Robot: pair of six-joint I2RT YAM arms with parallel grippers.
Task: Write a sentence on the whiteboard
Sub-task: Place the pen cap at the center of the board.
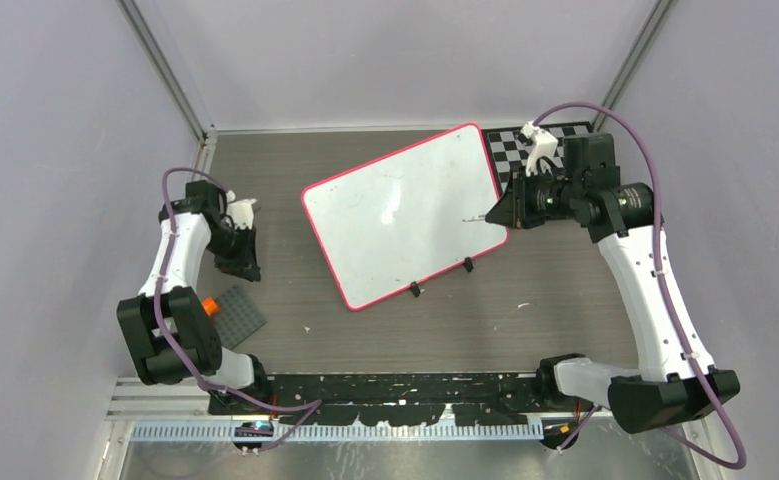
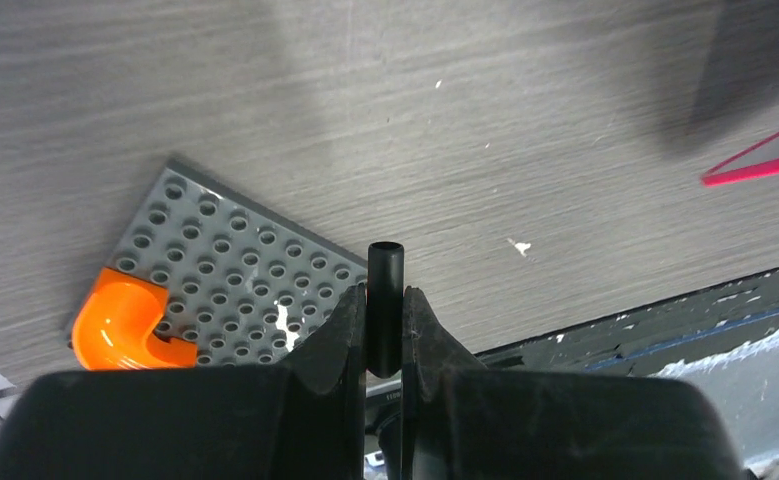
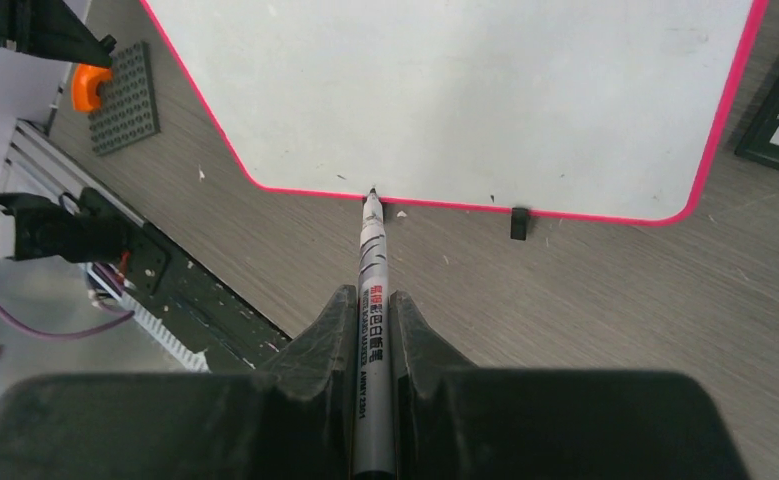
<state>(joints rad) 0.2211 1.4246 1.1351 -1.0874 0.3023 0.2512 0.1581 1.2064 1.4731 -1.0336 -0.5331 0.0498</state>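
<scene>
A: where's the whiteboard (image 1: 395, 220)?

B: mid-table (image 1: 565, 290), lying flat and turned at an angle; its far right corner is just beside the checkerboard mat (image 1: 525, 145); its face is blank bar faint smudges, so no sentence on it yet.

A: jaws?

B: right gripper (image 3: 370, 300) is pinched narrow on a marker (image 3: 373, 260), held mid-barrel with the nib forward; the nib is high above the board, not touching it. Left gripper (image 2: 385, 300) is nearly closed on a short black tube (image 2: 385, 265), probably the pen cap; it's on the move, well apart from the board, over a grey studded plate (image 2: 235, 270) with an orange curved piece (image 2: 125, 320) on it.

A: how will the board handle?

B: my read: thin, stiff, light; slick face, so the nib glides easily and ink smears if dragged over. It rests only on those small feet, so sideways pen pressure could skate or spin it on the wood; nothing is bracing it now.

A: where to take hold?

B: if it needs steadying, at the rim or a corner, away from the writing area; never on the face. Light downward force is enough; pushing hard risks the smooth barrel slipping or pivoting in the pinch.

A: next?

B: judging by the nib high above the board, it needs carrying down to the upper left of the face before any stroke.
</scene>
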